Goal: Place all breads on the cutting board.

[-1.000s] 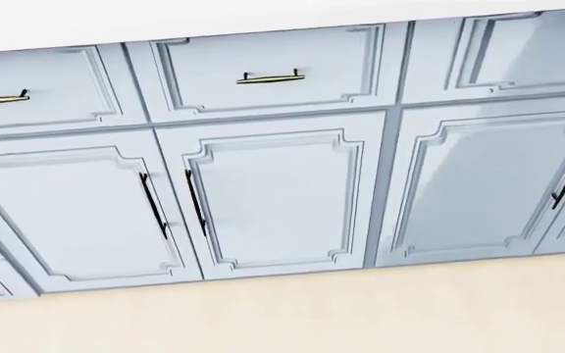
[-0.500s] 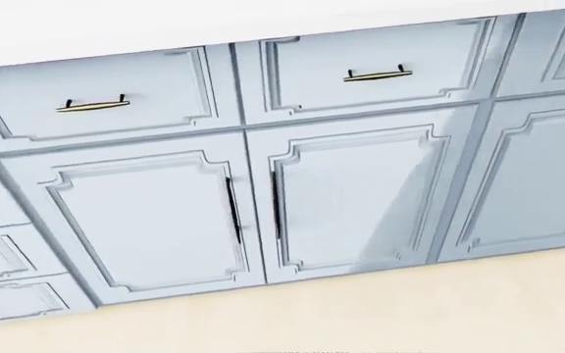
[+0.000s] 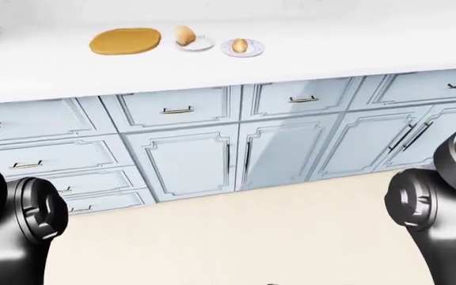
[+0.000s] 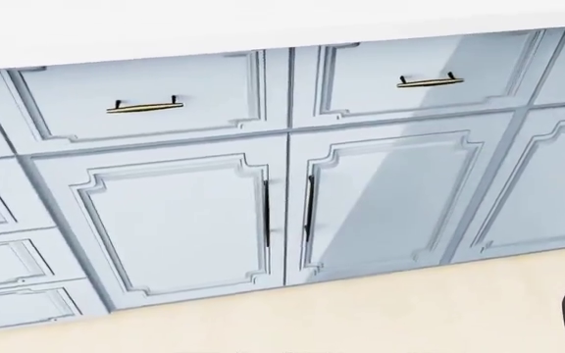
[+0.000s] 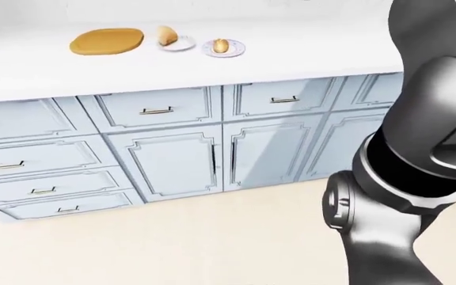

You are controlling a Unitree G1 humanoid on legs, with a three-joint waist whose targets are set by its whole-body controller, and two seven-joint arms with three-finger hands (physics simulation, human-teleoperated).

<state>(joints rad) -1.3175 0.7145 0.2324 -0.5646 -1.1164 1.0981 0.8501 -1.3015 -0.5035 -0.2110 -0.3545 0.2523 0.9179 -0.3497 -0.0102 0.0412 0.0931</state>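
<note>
Meanwhile the head view has slid left along the pale blue cabinets (image 4: 175,220), so the camera moved, not the doors. On the white counter (image 3: 307,53) the round cutting board (image 3: 125,41) lies at upper left; just right, two breads (image 3: 184,35) (image 3: 240,45) sit on small plates, off it. No writing shows. Both hands are partly in sight, fingers untellable

Head view: the camera is panning left, so the cabinet doors (image 4: 283,213) and drawer handles (image 4: 145,107) are sliding rightward across the frame; more drawers are entering at left.
</note>
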